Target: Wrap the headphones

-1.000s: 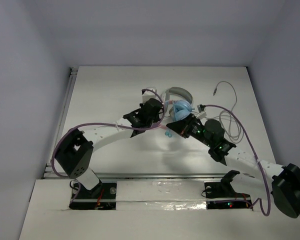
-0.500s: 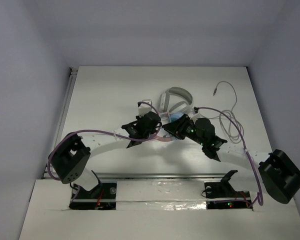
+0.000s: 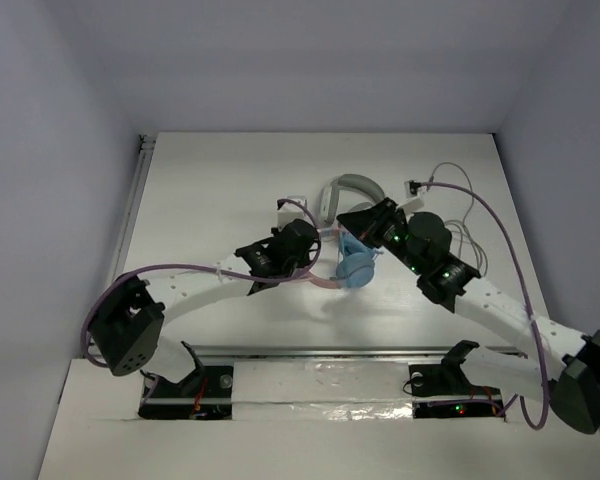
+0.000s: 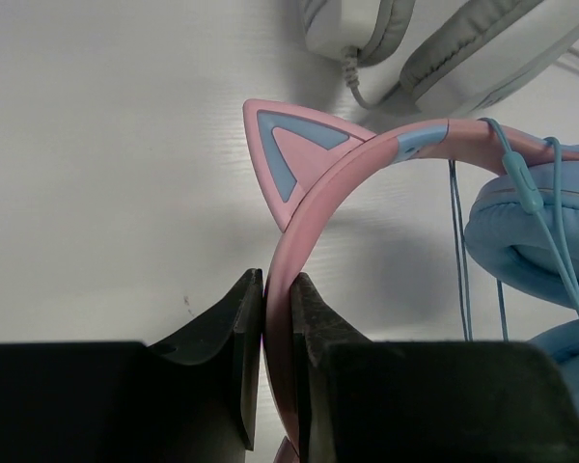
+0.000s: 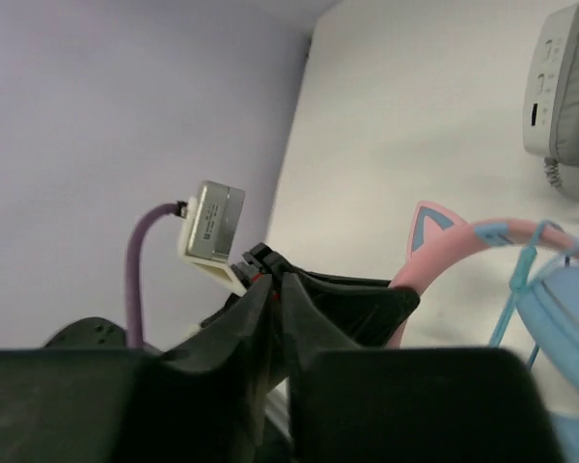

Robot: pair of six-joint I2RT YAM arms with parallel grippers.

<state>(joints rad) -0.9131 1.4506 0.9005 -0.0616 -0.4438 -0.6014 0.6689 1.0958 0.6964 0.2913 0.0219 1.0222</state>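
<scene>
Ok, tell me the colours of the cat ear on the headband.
The cat ear is pink with a light-blue inner triangle, clearest in the left wrist view.

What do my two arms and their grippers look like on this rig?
The left arm and right arm have white links and bulky black joint housings. A purple cable loops loosely along each. Small green lights glow near the right wrist. The left gripper and right gripper are matte black, each with two wedge-shaped fingers tapering to the tips.
</scene>
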